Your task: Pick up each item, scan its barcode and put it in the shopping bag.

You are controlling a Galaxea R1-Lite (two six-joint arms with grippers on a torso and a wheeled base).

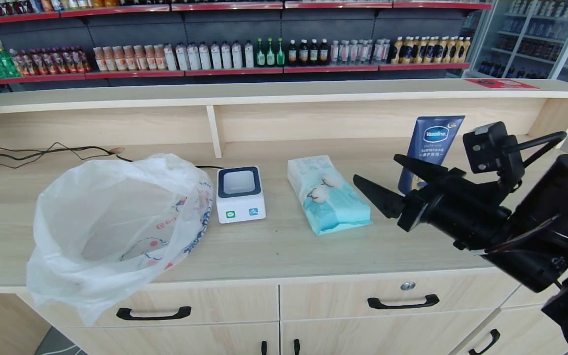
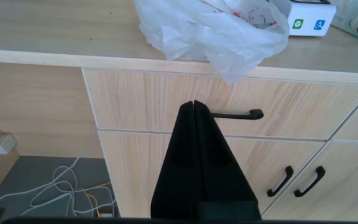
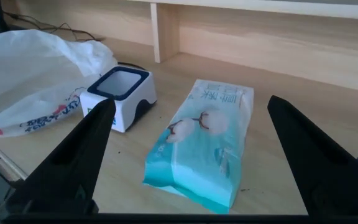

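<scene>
Hovering over the right end of the counter (image 1: 274, 246), the right gripper (image 1: 374, 166) is spread wide with nothing in it, its tips aimed at the tissue pack (image 1: 327, 195). In the right wrist view the pack (image 3: 201, 146) sits between the two fingers (image 3: 82, 155) but farther off, so no contact. Taking the scanner (image 1: 240, 195) as the middle of the clock, the pack lies flat at 3 o'clock, just beside it. The blue tube (image 1: 432, 148) stands upright at about 2 o'clock, well forward of the counter's rear wall and partly behind the right gripper. The bag (image 1: 116, 227) is slumped open at 9 o'clock, touching the scanner's side and drooping over the front edge. Can't see anything inside the bag. The left gripper (image 2: 193, 106) is down in front of the drawers (image 2: 166, 99), below the bag's overhang, fingers pressed flat together and holding nothing. A cable (image 1: 42, 150) runs along the counter at about 10 o'clock, and shelves of bottles (image 1: 234, 54) sit behind at 12.
</scene>
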